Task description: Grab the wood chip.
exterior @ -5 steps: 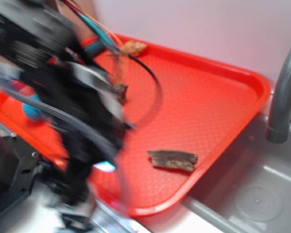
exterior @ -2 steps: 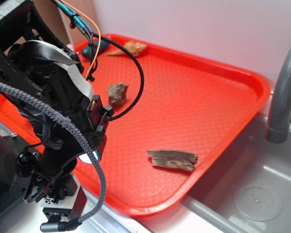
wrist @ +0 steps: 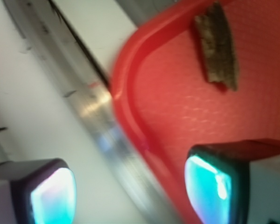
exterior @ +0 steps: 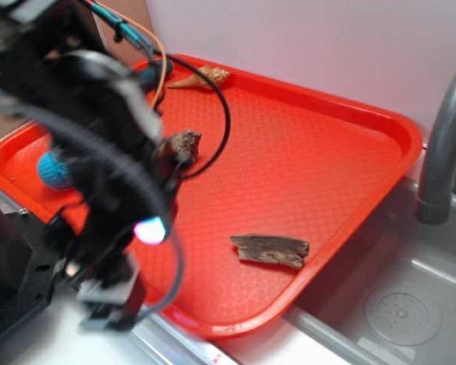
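The wood chip (exterior: 270, 250) lies flat on the red tray (exterior: 319, 152), close to the rim nearest the sink, well apart from the tool (wrist: 130, 189). In the exterior view its long axis runs roughly left to right, at an angle to that near rim, jagged ends out to either side. The tool's jaws stand spread apart with nothing between them, one finger (wrist: 210, 184) above the tray's corner, the other over the pale counter (wrist: 46, 116).

You have bare red tray (exterior: 319, 160) floor all round the grey-brown splintery wood chip (exterior: 270, 249); only the raised rim stands just beside it.
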Available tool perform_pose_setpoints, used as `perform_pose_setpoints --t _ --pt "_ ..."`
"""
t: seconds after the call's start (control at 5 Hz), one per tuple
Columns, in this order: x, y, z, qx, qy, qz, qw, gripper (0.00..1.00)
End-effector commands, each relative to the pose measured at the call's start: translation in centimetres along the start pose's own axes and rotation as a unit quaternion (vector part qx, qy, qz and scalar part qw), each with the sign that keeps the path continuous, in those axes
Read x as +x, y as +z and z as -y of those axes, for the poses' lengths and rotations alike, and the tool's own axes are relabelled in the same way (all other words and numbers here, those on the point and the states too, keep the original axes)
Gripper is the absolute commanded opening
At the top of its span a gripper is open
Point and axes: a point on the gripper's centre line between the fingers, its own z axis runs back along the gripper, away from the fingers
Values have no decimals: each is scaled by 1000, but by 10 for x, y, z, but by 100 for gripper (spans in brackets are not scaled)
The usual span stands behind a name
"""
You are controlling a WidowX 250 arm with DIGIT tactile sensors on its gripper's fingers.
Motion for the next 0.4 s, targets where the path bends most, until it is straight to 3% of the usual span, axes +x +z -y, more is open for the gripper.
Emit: perform_pose_setpoints --t 0.0,0.2 --pt "19 -6 -21 1 -22 3 1000 100" --pt "37 -23 -27 5 -69 3 998 100"
